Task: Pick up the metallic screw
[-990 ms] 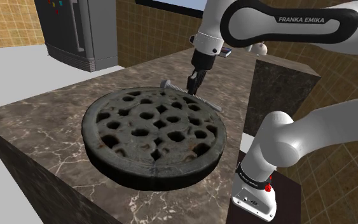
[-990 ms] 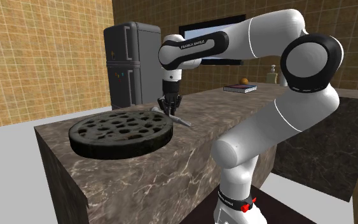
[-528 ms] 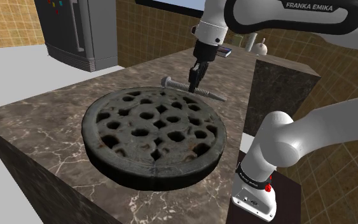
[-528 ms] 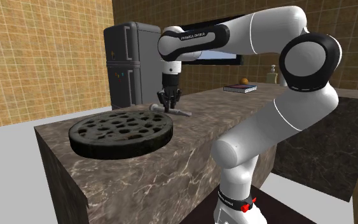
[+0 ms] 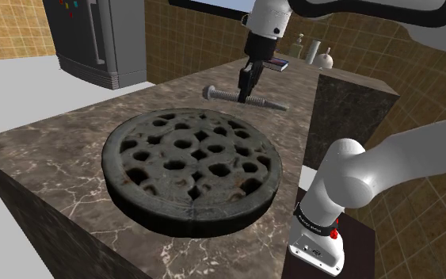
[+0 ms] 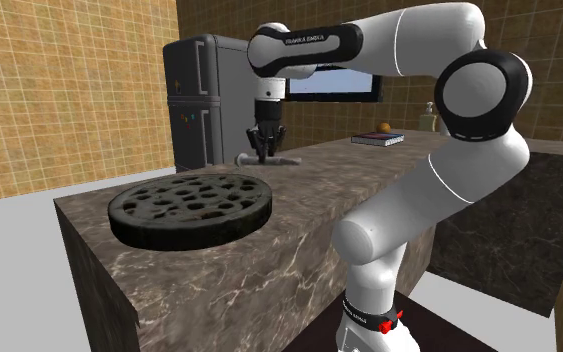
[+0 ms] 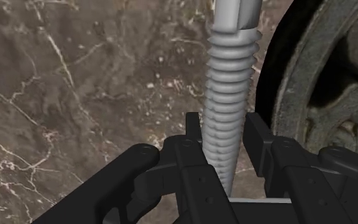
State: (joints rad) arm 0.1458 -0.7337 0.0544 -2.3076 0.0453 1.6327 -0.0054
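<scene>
The marble counter (image 5: 47, 150) carries everything, its near edge falling away just in front of the round pierced disc (image 5: 193, 162), the largest thing on it; the white arm (image 5: 371, 16) reaches over from the right; the black gripper (image 5: 247, 95) hangs there, its fingers pinching the grey screw (image 5: 225, 94) across the threaded shank. A second ago the screw sat low against the disc's far rim; now it rides level and clear above that rim, touching neither disc nor counter, so I judge the pick nearly done and the grip sound. Above the disc the air is open; the dark block (image 5: 348, 103) beside the disc, on the screw tip's side, is the one edge to mind.
</scene>
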